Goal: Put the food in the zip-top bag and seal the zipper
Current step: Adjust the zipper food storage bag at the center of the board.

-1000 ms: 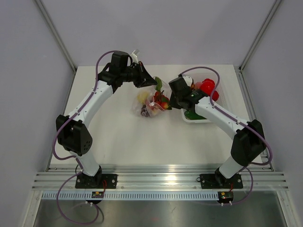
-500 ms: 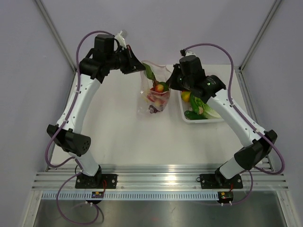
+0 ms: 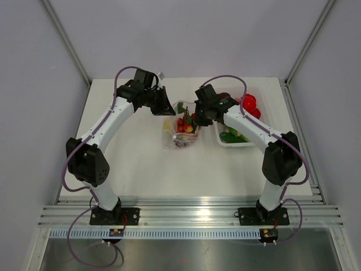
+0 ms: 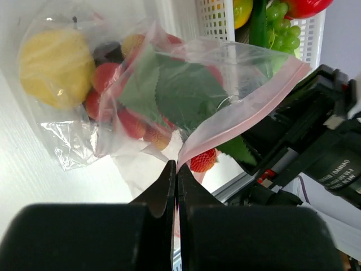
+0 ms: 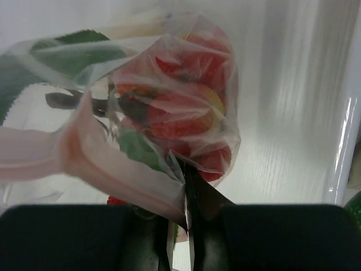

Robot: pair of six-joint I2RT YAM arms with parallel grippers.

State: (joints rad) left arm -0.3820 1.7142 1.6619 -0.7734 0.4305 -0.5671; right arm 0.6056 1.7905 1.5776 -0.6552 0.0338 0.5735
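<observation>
The zip-top bag hangs between both grippers just above the table's middle, with food inside. The left wrist view shows a yellow lemon, red berries and a green leaf in the clear plastic. My left gripper is shut on the end of the pink zipper. My right gripper is shut on the bag's opposite edge, above red food. Seen from above, the left gripper and right gripper flank the bag's mouth.
A white mesh basket stands right of the bag, holding red tomatoes and green vegetables. Its wall and green grapes show behind the bag. Grey walls enclose the table on three sides.
Both arms lifted the bag high off the table, then brought it back down. The grippers now stand lower and closer together, still on the bag's edges.
</observation>
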